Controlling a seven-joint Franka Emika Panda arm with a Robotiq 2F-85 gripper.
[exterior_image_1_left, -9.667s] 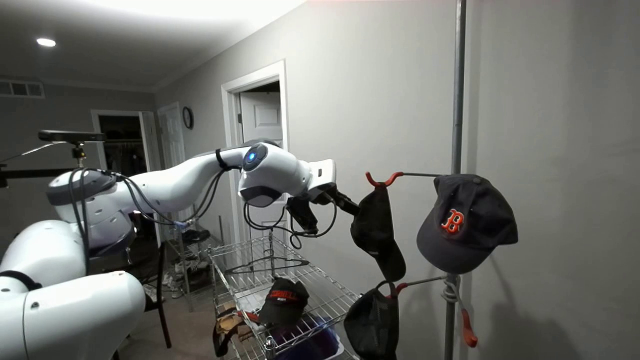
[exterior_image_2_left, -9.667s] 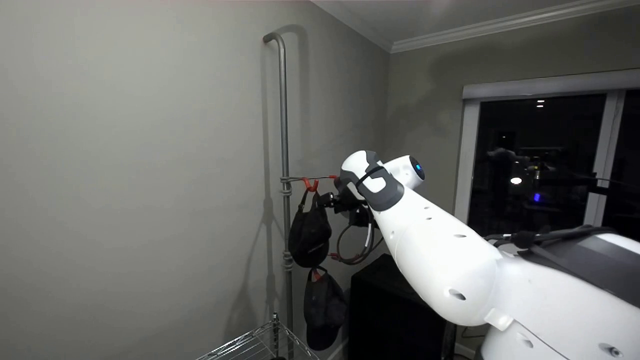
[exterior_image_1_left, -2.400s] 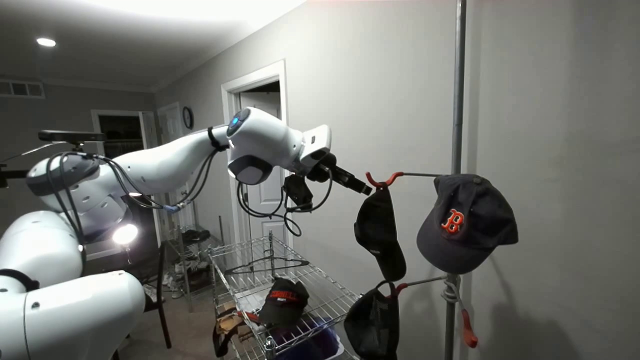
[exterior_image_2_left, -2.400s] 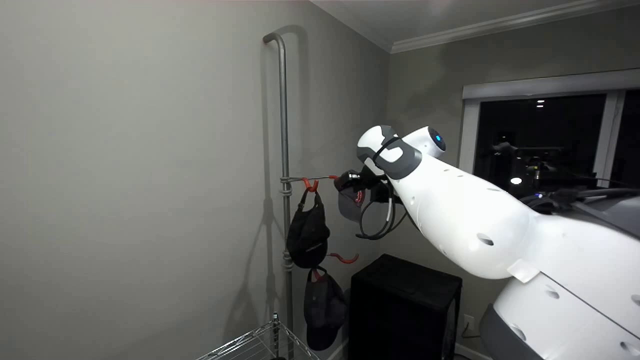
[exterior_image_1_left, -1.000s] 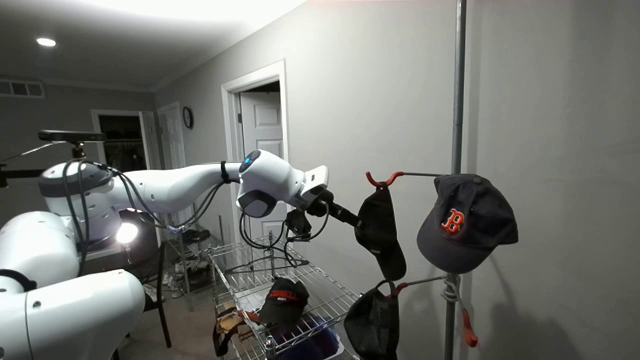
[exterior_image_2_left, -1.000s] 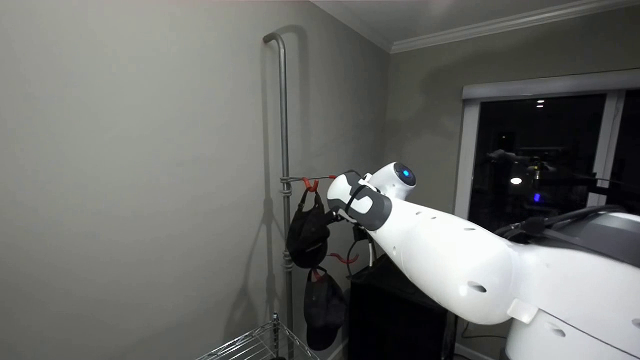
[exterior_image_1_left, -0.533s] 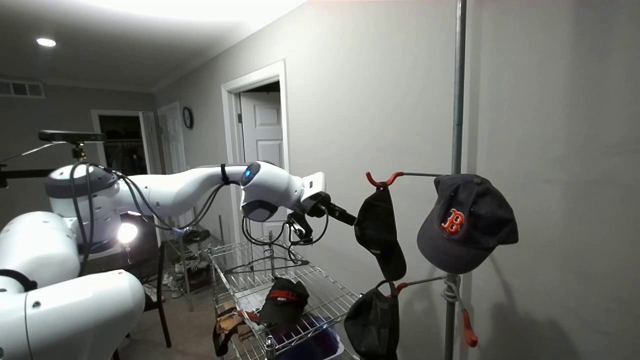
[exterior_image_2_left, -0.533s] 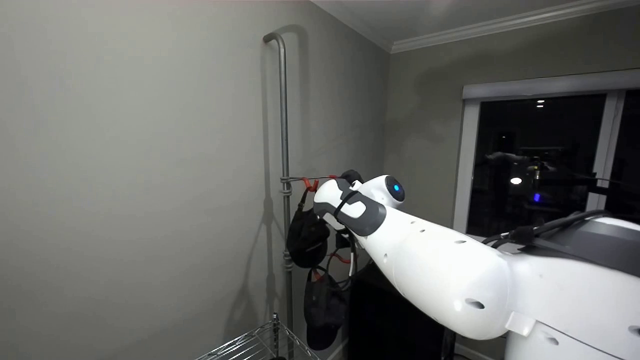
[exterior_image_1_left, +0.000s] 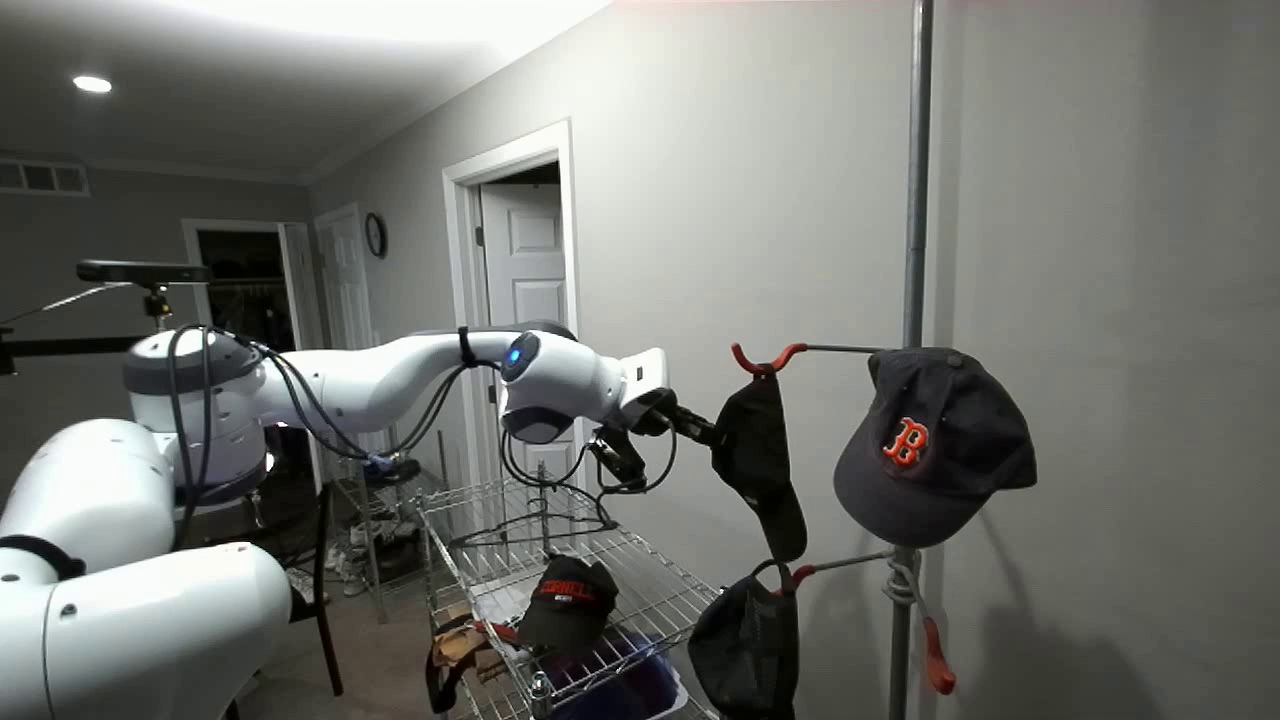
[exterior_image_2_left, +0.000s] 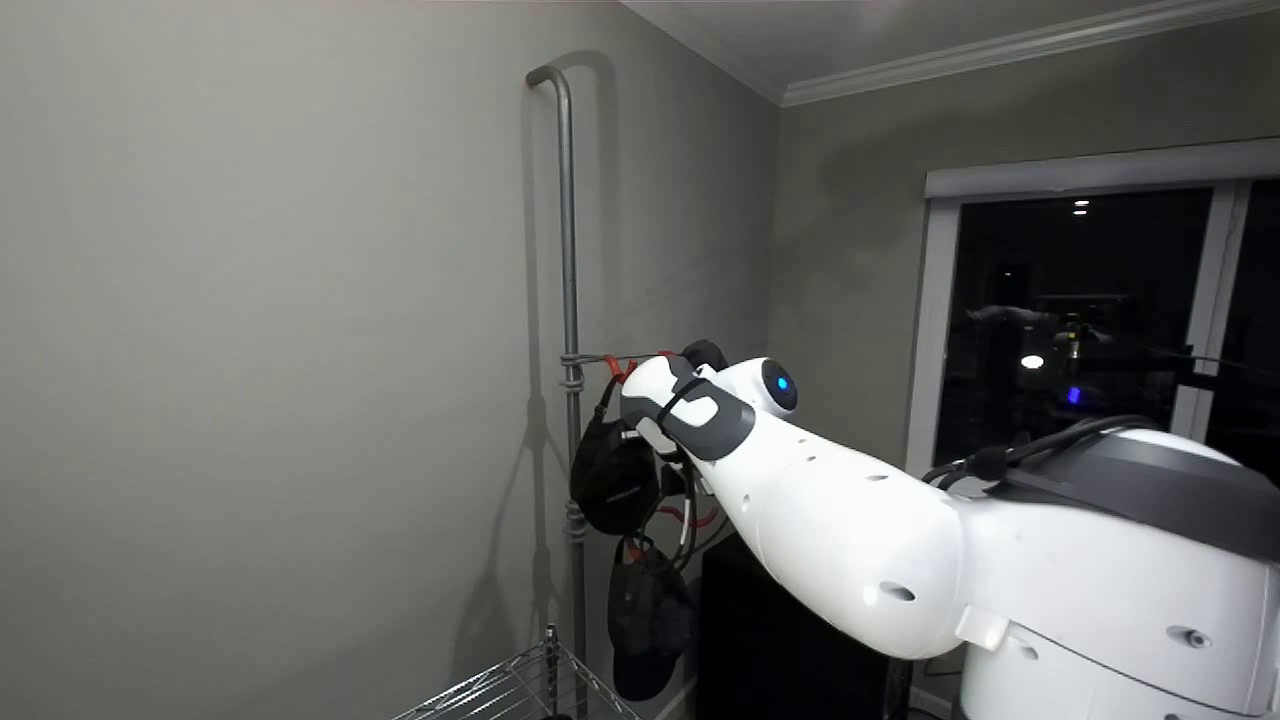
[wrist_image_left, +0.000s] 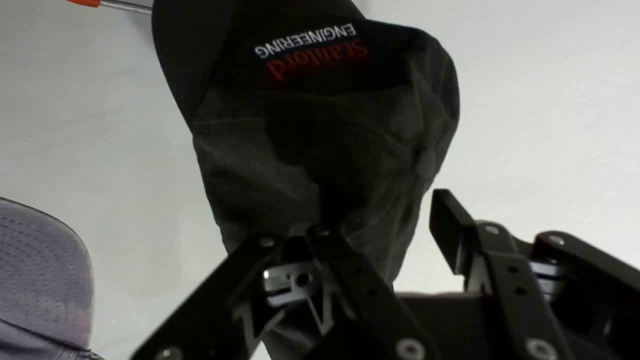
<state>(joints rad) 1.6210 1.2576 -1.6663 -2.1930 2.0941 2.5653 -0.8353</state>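
A black cap (exterior_image_1_left: 757, 455) with red and white lettering hangs from a red hook (exterior_image_1_left: 768, 362) on the pole. My gripper (wrist_image_left: 390, 215) is at the cap's crown, its jaws parted, partly closed. In the wrist view, which stands upside down, the left finger (wrist_image_left: 345, 250) lies across the cap (wrist_image_left: 300, 145). The right finger (wrist_image_left: 452, 230) is off the cap's edge, with wall showing between. Whether the left finger touches the cloth I cannot tell. In an exterior view the arm mostly hides the gripper beside the cap (exterior_image_2_left: 610, 485).
A navy cap with a red B (exterior_image_1_left: 940, 440) hangs in front of the pole (exterior_image_1_left: 917, 200). Below hangs another dark cap (exterior_image_1_left: 745, 650). A wire rack (exterior_image_1_left: 540, 690) carries a Cornell cap (exterior_image_1_left: 570, 610) and a hanger. A black box (exterior_image_2_left: 760, 650) stands behind the arm.
Over the last seconds the gripper came down from near the hook to the crown. In the last half second it moved slightly right, its fingers drew closer together, and the cap shifted a little.
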